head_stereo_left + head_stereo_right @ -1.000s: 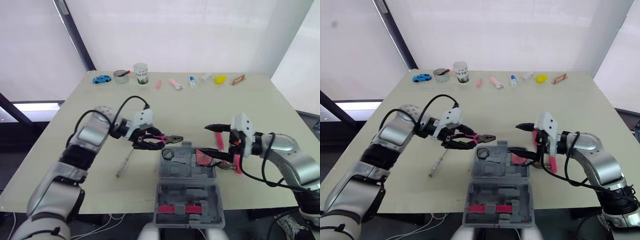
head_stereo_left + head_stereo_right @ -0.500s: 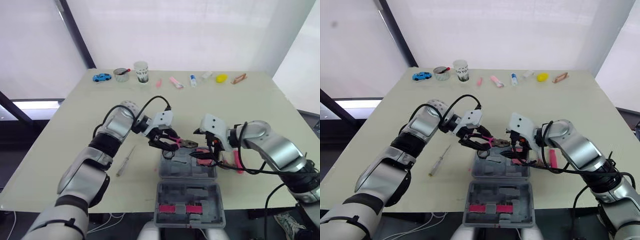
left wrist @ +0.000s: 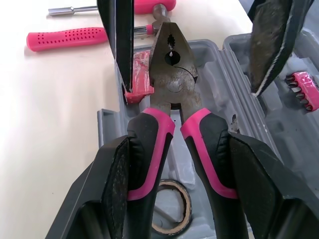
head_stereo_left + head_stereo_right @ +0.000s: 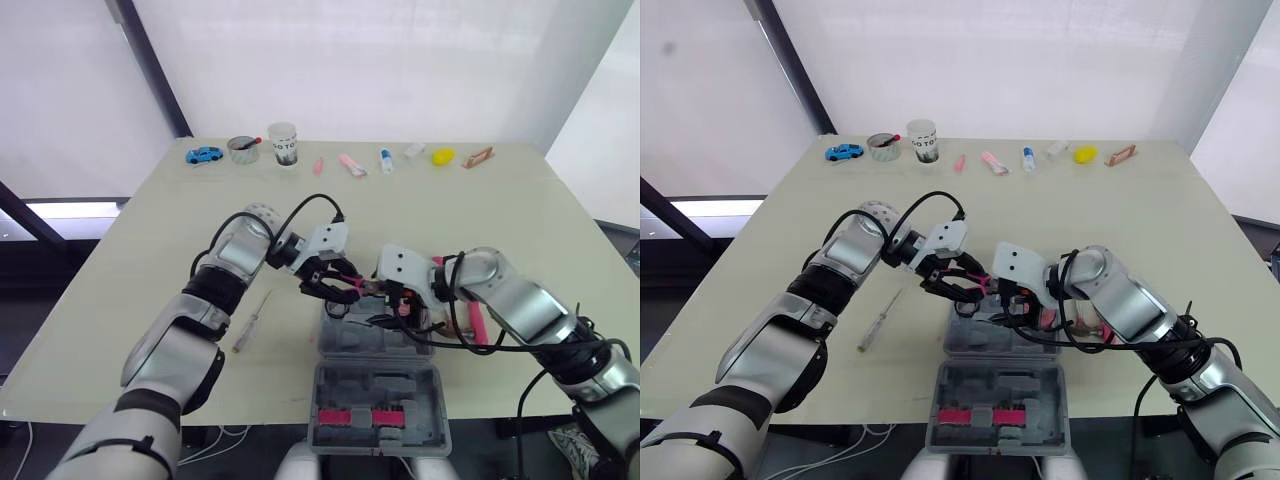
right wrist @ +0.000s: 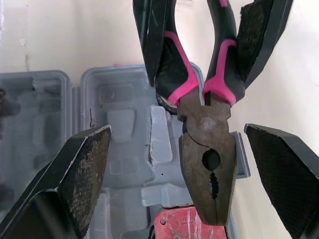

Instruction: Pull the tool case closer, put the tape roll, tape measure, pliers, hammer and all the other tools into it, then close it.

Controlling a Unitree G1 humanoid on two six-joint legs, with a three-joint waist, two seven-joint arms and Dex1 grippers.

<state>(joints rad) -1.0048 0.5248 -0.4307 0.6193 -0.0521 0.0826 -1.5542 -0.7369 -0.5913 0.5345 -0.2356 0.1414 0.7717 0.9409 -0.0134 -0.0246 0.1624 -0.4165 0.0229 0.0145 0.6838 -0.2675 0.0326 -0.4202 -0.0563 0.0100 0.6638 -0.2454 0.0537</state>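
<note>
Left gripper (image 4: 328,287) is clamped on the pliers' (image 3: 172,84) handles, nose pointing straight out at the right gripper (image 4: 392,308), which faces it, spread wide. The case (image 4: 350,335) sits right underneath both.

tape roll (image 3: 188,206): partly behind the pliers (image 3: 172,74) handles
pink handle (image 4: 476,326): partly behind the right arm (image 4: 520,310)
far-edge items (image 4: 350,166): too small to name
</note>
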